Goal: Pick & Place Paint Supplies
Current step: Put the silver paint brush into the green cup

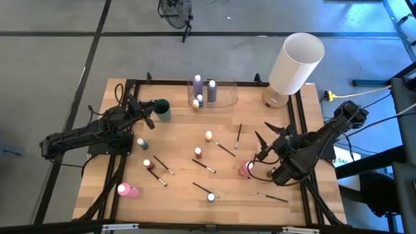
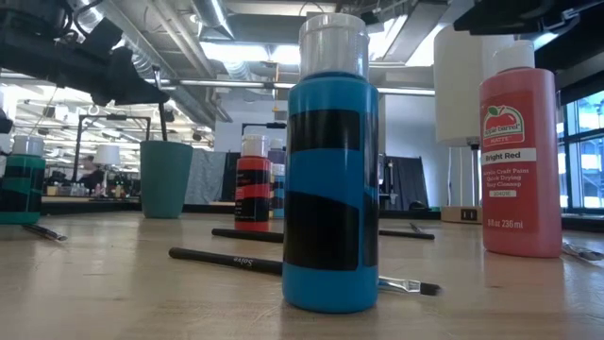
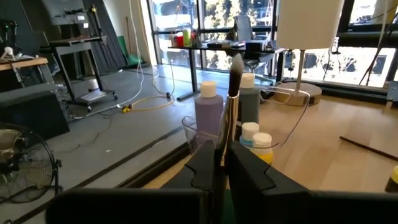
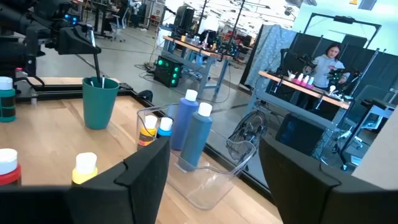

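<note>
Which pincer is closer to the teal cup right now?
Left. The left pincer sits right beside the teal cup, shut on a paintbrush over it. The right pincer hangs open far across the table, near the pink bottle.

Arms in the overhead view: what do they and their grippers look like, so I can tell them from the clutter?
Both arms, left arm and right arm, are matte black, jointed, with black cables trailing. Left gripper and right gripper have flat, angular black fingers without markings.
</note>
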Robot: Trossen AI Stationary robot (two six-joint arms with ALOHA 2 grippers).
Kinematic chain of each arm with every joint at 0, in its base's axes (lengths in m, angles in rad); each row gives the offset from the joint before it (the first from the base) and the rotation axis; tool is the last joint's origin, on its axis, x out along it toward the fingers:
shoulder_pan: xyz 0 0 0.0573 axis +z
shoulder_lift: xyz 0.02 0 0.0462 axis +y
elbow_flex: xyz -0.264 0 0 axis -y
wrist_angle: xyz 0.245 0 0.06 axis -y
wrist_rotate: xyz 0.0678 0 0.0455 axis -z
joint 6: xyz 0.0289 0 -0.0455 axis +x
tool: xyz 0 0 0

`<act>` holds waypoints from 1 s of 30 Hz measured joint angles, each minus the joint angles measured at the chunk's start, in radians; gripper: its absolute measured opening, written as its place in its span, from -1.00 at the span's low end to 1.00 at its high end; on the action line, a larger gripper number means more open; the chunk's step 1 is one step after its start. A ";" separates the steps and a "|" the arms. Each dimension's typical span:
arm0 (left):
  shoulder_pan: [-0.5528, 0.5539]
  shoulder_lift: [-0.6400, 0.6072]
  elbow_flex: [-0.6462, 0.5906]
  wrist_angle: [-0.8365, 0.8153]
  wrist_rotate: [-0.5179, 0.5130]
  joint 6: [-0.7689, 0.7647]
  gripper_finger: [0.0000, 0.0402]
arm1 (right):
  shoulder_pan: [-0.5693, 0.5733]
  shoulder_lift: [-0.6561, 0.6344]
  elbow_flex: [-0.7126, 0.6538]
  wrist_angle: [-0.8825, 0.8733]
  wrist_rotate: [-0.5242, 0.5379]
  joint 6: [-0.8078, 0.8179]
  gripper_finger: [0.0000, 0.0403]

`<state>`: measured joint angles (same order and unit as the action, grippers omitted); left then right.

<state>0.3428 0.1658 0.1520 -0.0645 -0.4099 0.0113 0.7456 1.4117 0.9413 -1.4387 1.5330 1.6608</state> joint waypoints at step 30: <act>0.000 0.000 0.000 -0.028 0.027 -0.025 -0.83 | -0.007 0.000 0.000 0.026 -0.011 0.000 0.24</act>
<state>0.3428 0.1661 0.1520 -0.0923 -0.3831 -0.0139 0.7383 1.4116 0.9409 -1.4128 1.5219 1.6604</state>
